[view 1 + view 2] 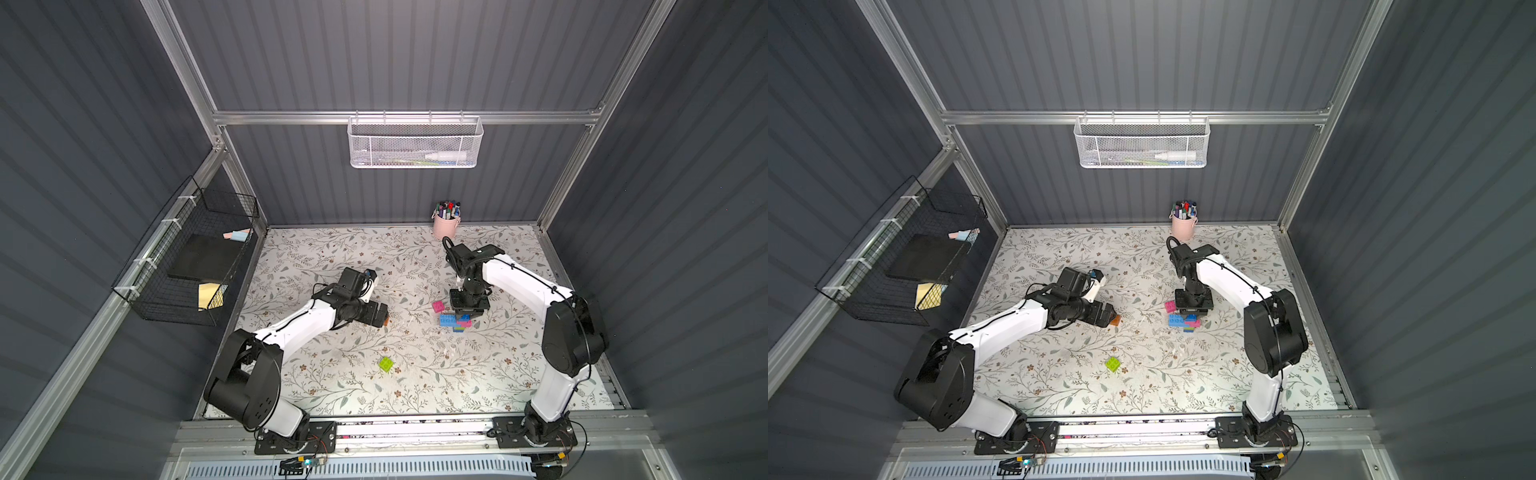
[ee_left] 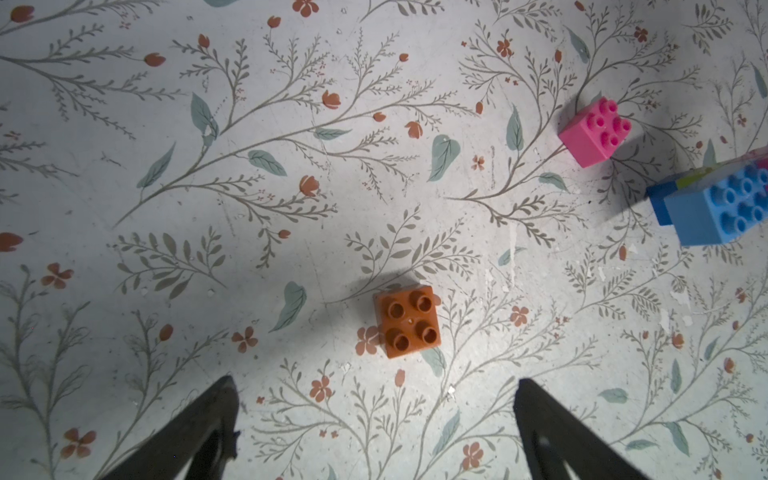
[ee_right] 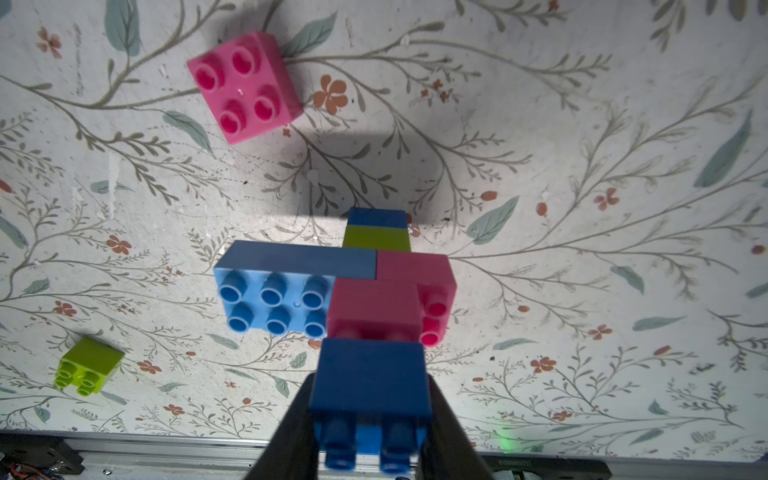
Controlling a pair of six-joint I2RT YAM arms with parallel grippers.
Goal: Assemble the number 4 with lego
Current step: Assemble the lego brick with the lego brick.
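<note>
While right tool [image 3: 370, 401] grips blue brick [image 3: 370, 374], number 4 [image 3: 286, 286] lies just beyond.

White-shelled left arm [image 1: 299, 326], matching right arm [image 1: 515, 286], black joints [image 1: 249, 386], black cables [image 1: 532, 276]

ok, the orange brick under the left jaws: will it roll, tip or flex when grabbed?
Probably not. The orange brick sits flat, studs up, on the table, squat and square, so rolling or tipping looks unlikely. It looks like hard moulded plastic, so likely stiff and light. Its smooth sides may slip in a loose grip.
</note>
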